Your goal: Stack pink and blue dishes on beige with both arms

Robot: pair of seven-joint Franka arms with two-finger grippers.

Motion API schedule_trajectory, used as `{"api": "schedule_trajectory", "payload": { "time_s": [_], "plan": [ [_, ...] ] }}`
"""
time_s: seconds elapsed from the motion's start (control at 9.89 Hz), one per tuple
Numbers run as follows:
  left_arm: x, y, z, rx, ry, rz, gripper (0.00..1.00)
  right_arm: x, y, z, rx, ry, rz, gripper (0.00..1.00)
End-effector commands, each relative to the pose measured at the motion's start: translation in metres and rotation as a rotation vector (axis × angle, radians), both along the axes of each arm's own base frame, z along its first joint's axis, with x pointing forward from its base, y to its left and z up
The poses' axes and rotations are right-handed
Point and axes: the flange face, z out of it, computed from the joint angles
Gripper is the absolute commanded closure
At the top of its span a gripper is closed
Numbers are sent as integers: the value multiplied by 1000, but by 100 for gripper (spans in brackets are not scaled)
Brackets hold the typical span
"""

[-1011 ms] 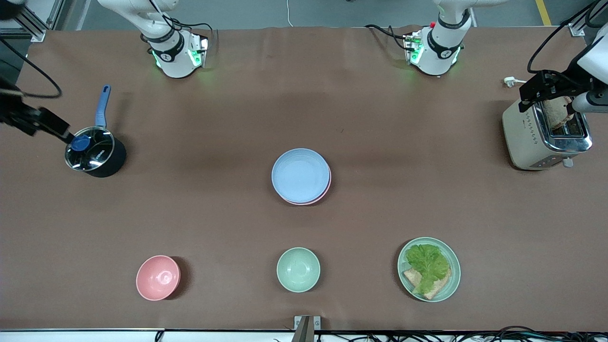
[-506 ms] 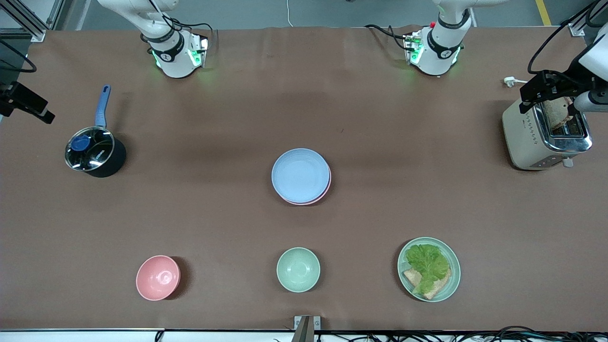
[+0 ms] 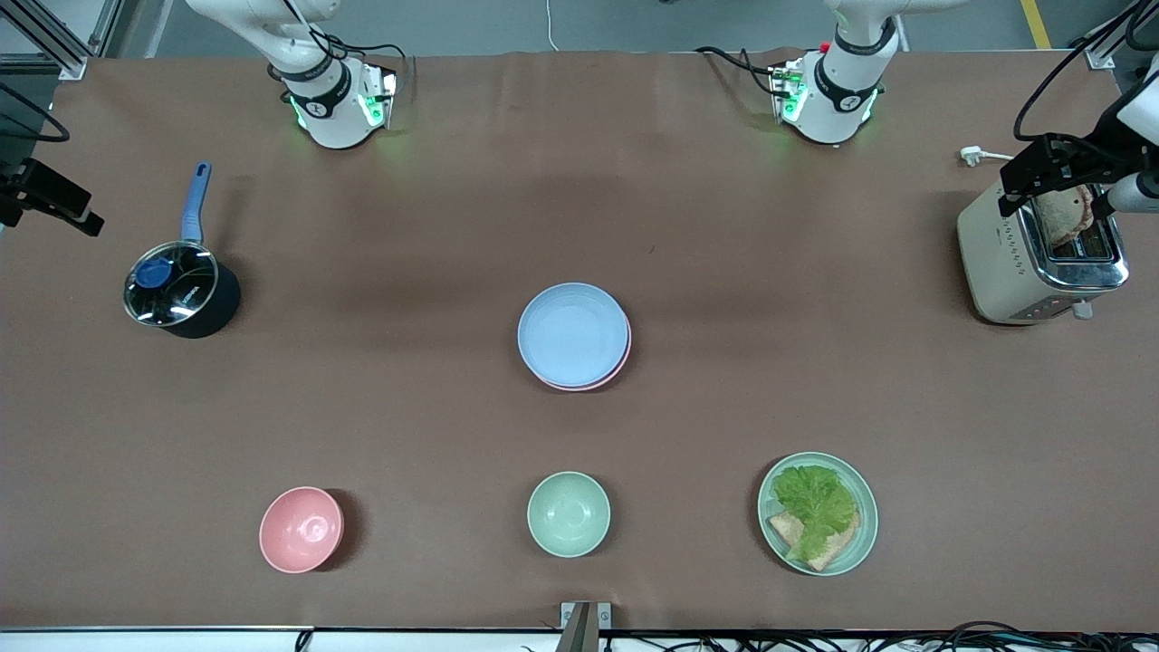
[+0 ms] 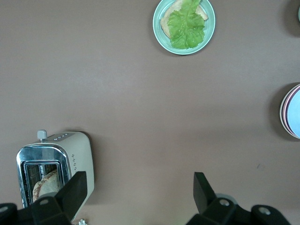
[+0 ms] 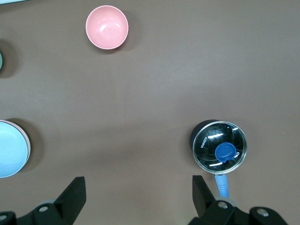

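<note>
My read: blue plate (image 3: 573, 333) on pink plate (image 3: 619, 360) at table centre, beige one hidden if underneath. Look light, stiff, matte; I'd pinch the rim. Left gripper (image 4: 136, 194) over toaster (image 3: 1041, 254), 3 o'clock, fingers apart. Right gripper (image 5: 136, 194) near pot (image 3: 181, 294), 9 o'clock, fingers apart, empty.

Even overhead light, bright and diffuse. Soft short shadows beside pink bowl (image 3: 301, 529) and pot (image 3: 181, 292). Glare streaks on pot lid; toaster (image 3: 1041, 254) chrome glints. Focus sharp throughout.
</note>
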Motion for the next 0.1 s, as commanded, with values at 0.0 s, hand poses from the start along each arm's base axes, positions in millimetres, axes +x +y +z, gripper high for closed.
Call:
{"api": "schedule_trajectory", "payload": {
  "time_s": [0.0],
  "plan": [
    [3, -1, -13, 4, 32, 4, 0, 0, -2, 3, -21, 7, 13, 0]
  ]
}}
